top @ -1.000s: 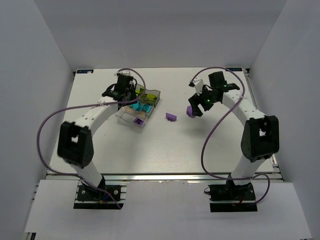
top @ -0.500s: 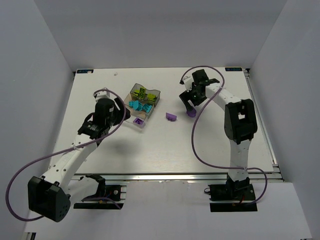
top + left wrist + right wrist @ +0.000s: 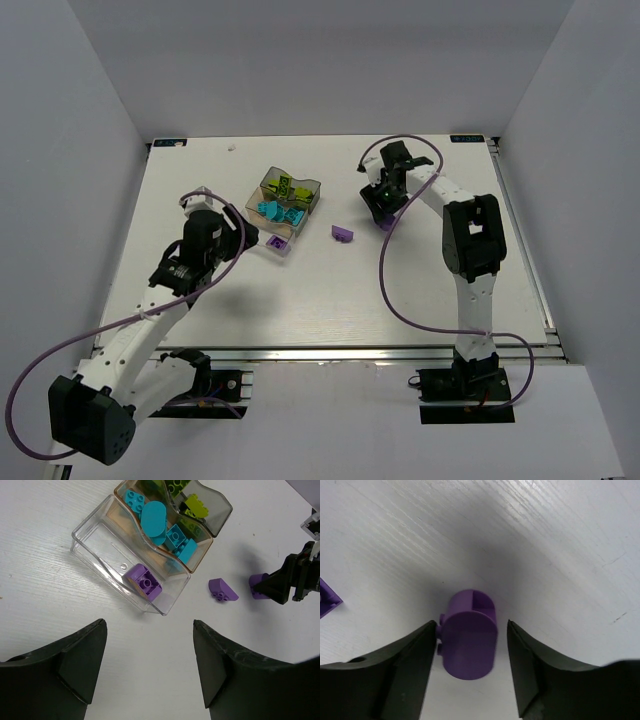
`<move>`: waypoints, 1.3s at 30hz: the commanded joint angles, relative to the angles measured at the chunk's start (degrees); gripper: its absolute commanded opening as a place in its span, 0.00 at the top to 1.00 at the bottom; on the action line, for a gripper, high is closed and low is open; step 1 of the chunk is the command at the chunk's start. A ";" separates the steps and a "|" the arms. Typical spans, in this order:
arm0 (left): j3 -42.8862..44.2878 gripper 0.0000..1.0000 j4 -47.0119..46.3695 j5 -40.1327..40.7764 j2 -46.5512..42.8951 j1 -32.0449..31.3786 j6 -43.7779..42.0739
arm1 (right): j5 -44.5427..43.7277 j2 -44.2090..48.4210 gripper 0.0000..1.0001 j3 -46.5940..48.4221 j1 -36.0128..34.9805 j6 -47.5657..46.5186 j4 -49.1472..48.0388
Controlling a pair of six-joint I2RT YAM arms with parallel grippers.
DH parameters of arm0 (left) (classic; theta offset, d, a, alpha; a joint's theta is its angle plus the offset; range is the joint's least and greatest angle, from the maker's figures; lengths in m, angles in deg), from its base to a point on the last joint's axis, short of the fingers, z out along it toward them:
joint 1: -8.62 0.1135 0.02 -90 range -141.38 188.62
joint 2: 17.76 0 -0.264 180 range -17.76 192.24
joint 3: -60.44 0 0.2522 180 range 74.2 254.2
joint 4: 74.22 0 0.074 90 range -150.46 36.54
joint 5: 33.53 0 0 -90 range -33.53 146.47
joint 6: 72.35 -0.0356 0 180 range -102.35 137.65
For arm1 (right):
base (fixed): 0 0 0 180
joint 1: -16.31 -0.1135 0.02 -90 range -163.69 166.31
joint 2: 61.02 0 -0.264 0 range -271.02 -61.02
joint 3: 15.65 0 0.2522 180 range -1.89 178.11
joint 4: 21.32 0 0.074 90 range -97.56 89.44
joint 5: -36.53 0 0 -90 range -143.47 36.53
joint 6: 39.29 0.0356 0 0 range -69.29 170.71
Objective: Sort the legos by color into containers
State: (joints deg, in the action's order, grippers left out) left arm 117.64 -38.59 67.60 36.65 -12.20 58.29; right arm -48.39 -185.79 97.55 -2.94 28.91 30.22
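Note:
Three adjoining containers stand at mid-table. The smoky grey tray (image 3: pixel 217 510) holds lime legos (image 3: pixel 195 505), the orange-tinted tray (image 3: pixel 278 211) holds cyan legos (image 3: pixel 153 520), and the clear tray (image 3: pixel 100 540) holds one purple brick (image 3: pixel 143 581). A purple brick (image 3: pixel 223 589) lies loose on the table right of the trays. My left gripper (image 3: pixel 149 622) is open and empty, just near-left of the clear tray. My right gripper (image 3: pixel 472 622) is low over the table, its jaws open on either side of a rounded purple brick (image 3: pixel 469 640). The left finger is close to the brick's studs and there is a gap at the right finger.
The loose purple brick (image 3: pixel 343 233) lies between the trays and my right gripper (image 3: pixel 382 213); its corner shows at the left edge of the right wrist view (image 3: pixel 327 600). White walls enclose the table on three sides. Purple cables loop from both arms.
My left arm has drawn back from over the trays toward the near left, and its jaws have opened. My right gripper has come down around the rounded purple brick, and its jaws have narrowed.

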 commanded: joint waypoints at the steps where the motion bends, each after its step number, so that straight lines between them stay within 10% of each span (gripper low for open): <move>1: -1.25 0.21 -1.04 -0.85 -1.41 0.25 0.67 | 1.60 0.40 0.39 -0.91 0.00 0.53 1.42; 13: -2.22 0.20 -2.00 -1.47 -3.34 0.25 1.37 | 15.26 5.40 0.98 6.02 -0.09 -8.33 8.88; 23: -2.40 0.17 -2.62 -1.29 -5.19 0.25 1.81 | 33.94 15.35 1.00 0.14 -11.85 -17.23 1.79; 39: -4.94 0.08 -1.13 -1.38 -11.78 0.25 4.36 | 28.41 -3.72 0.93 20.01 -25.49 8.53 -12.38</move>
State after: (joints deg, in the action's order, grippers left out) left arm 113.38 -41.04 66.10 26.90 -12.18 62.03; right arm -18.88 -189.63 115.76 -27.79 33.89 22.55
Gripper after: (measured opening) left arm 0.921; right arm 0.522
